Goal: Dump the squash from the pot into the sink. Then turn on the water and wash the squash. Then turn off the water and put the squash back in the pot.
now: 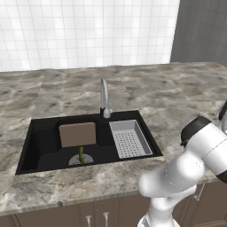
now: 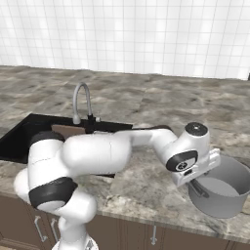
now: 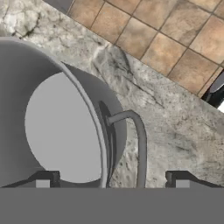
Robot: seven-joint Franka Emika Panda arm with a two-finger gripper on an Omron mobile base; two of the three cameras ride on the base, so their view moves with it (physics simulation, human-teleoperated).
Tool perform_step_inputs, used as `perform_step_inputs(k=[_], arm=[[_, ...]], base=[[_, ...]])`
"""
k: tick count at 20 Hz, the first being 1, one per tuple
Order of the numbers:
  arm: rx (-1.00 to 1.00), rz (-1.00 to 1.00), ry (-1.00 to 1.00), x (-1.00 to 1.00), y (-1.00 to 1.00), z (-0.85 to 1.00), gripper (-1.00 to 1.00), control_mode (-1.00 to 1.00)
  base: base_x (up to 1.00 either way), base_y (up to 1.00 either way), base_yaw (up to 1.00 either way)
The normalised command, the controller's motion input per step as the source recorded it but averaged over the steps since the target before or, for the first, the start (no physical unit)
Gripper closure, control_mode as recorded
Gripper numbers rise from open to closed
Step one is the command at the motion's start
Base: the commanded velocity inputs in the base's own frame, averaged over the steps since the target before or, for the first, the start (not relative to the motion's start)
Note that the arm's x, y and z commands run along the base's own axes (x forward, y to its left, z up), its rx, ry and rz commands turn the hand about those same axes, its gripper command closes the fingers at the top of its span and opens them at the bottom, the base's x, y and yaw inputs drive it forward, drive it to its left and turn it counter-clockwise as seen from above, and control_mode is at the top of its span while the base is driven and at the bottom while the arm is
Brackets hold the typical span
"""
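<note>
The grey metal pot point(image 2: 220, 204) stands upright on the counter at the far right, near the front edge. In the hand view its inner wall point(image 3: 17, 109) and flat bottom look bare. My gripper point(image 2: 199, 181) hangs at the pot's left rim. It is open point(image 3: 112, 180), its fingertips point(image 3: 43, 179) wide apart on either side of the rim and the loop handle point(image 3: 139, 140). The small yellow-green squash point(image 1: 81, 154) lies in the black sink point(image 1: 44, 142) by the round grey drain, far left of the gripper.
A curved faucet point(image 1: 104, 96) rises behind the sink. A grey perforated strainer tray point(image 1: 130, 138) fills the sink's right part, and a brown block point(image 1: 77, 134) sits at its back. Brown floor tiles point(image 3: 166, 39) show beyond the counter edge by the pot.
</note>
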Motion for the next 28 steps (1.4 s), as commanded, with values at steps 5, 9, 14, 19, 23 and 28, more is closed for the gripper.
perform_step_inputs(k=[5,9,14,19,23,28], arm=[[0.00,0.00,-0.12,-0.22,0.80,0.61,-1.00,-1.00],[-0.01,0.00,-0.03,-0.16,1.00,0.68,-1.00,-1.00],[-0.04,0.20,-0.04,-0.13,1.00,0.67,-1.00,-1.00],[0.00,0.54,0.00,0.03,0.83,0.48,-1.00,-1.00],[0.00,0.68,0.00,0.30,0.55,0.27,-1.00,-1.00],[0.00,0.70,0.00,0.46,0.39,0.21,-1.00,-1.00]], base=[[0.00,0.00,0.00],[0.00,0.00,0.00],[0.00,0.00,0.00],[0.00,0.00,0.00],[0.00,0.00,0.00],[0.00,0.00,0.00]])
